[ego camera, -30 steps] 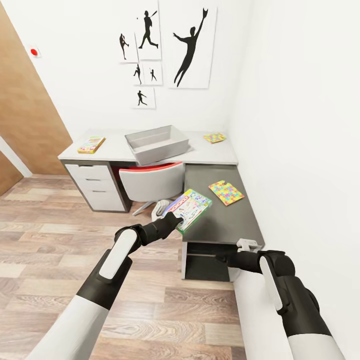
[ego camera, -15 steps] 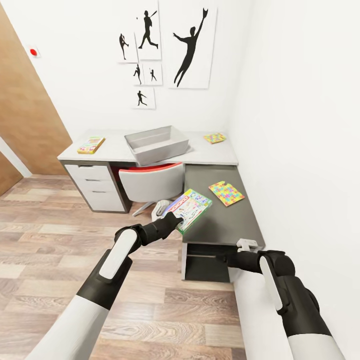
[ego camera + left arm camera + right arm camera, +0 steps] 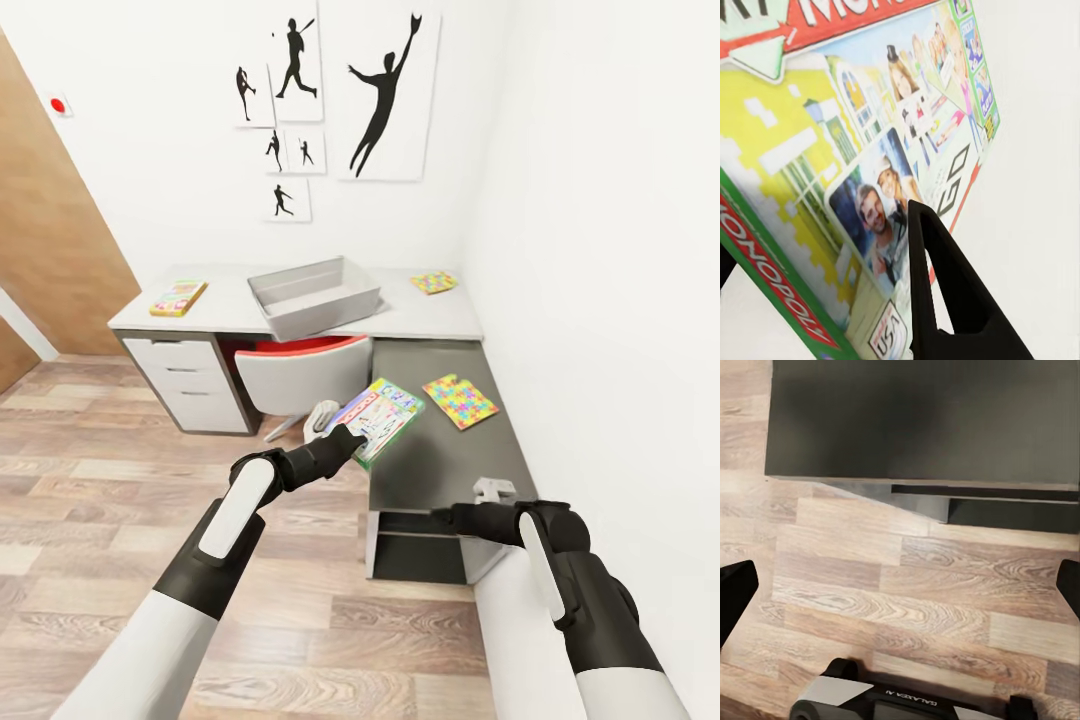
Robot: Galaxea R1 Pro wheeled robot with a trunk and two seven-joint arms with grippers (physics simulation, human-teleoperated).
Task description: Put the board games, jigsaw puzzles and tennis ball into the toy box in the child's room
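Note:
My left gripper (image 3: 352, 440) is shut on a green-edged board game (image 3: 379, 417) held tilted in the air over the corner of the dark side cabinet (image 3: 440, 450). In the left wrist view, its lid (image 3: 832, 150) reads "MONOPOLY" and one black finger (image 3: 945, 300) lies across it. The grey toy box (image 3: 315, 293) stands on the table (image 3: 230, 305). Another board game (image 3: 178, 297) lies at the table's left end. One jigsaw puzzle (image 3: 434, 282) lies at the table's right end and another (image 3: 460, 400) on the cabinet. My right gripper (image 3: 445, 517) (image 3: 900, 585) hangs open over the floor by the cabinet.
A red-and-white chair (image 3: 300, 368) is tucked under the table below the toy box. White drawers (image 3: 190, 385) fill the table's left side. A wooden door (image 3: 50, 230) stands at the left and a white wall (image 3: 600, 300) runs close on the right. Wood-plank floor (image 3: 100, 480) lies open at the left.
The whole view has shifted slightly, so the camera has moved a little relative to the table. Both arms keep their pose and the left gripper still holds the game.

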